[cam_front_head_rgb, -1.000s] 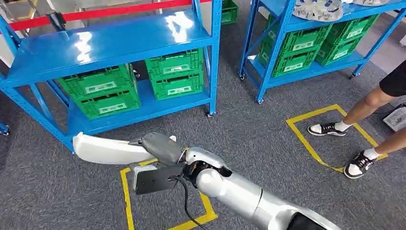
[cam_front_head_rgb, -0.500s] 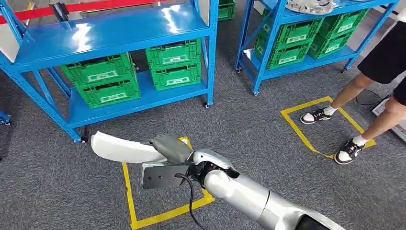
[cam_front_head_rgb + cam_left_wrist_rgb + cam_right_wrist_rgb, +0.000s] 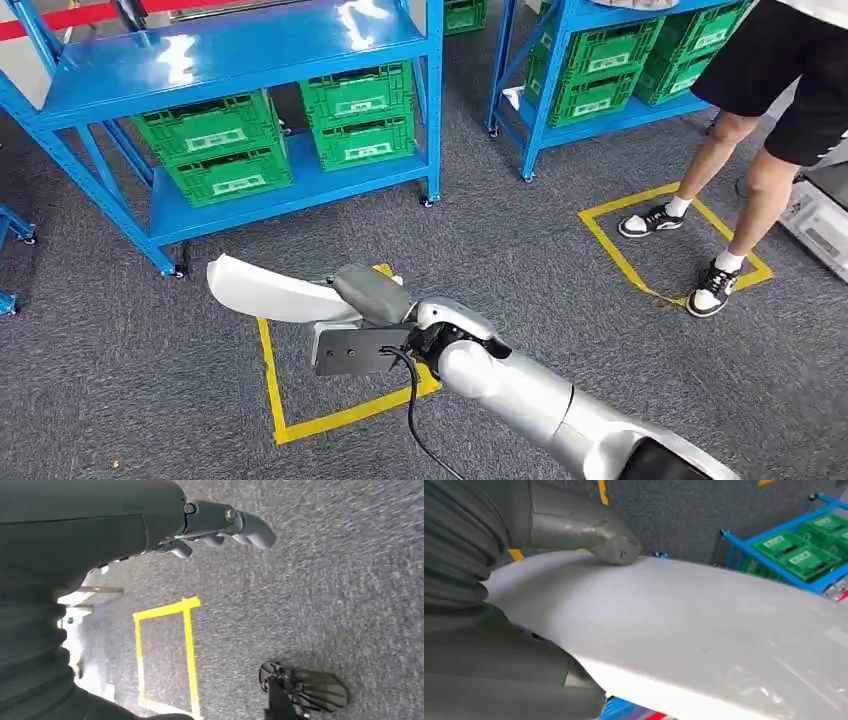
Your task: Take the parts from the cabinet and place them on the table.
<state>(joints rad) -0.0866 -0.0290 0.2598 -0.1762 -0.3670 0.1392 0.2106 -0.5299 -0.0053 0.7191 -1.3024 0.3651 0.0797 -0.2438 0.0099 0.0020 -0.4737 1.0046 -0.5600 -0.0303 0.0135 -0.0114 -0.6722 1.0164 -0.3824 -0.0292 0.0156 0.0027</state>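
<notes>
A long, curved white part (image 3: 262, 290) hangs level above the grey carpet, and my right hand (image 3: 368, 297) grips its near end. Seen from the right wrist, the white part (image 3: 704, 625) stretches away from my right hand (image 3: 524, 540), whose thick grey thumb (image 3: 589, 532) presses on its upper face. My left hand (image 3: 215, 525) hangs over the carpet with its fingers loosely extended and nothing in them. The blue cabinet (image 3: 230, 55) stands beyond the part, its top shelf bare.
Green crates (image 3: 215, 145) fill the cabinet's lower shelf. A second blue rack (image 3: 545, 80) with more crates stands at the back right. A person (image 3: 745, 150) stands on the right inside a yellow taped square (image 3: 610, 235). Another taped square (image 3: 270, 380) lies under my right arm.
The whole picture has shifted, so the camera has moved: the cabinets sit higher and so does the person. My right hand keeps its hold on the white part.
</notes>
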